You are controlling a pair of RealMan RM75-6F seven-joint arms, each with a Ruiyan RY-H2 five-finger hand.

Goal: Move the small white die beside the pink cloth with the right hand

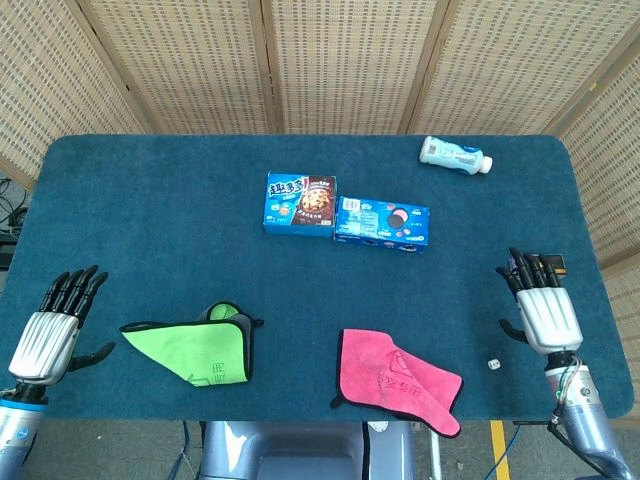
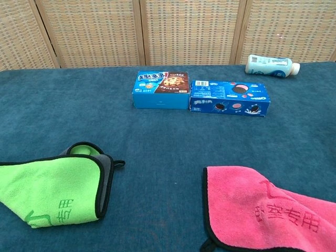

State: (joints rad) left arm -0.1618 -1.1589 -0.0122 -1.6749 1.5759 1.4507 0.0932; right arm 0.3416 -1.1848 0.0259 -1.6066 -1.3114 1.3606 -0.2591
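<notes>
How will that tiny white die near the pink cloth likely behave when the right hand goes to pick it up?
The die looks very small next to the right hand, so it is probably light and hard to pinch. As a cube lying on the soft-looking tablecloth, it should sit rather than roll, though a nudge may tumble it. It likely stays rigid.

Fuzzy pink cloth [image 2: 262,207] on matt blue felt table [image 2: 157,142]

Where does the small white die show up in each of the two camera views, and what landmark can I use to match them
Head view: the small white die lies on the table near the front right, just right of the pink cloth and left of the right hand.
Chest view: the die is not in the picture.
Shared landmark: the pink cloth, at the lower right in the chest view.
</notes>
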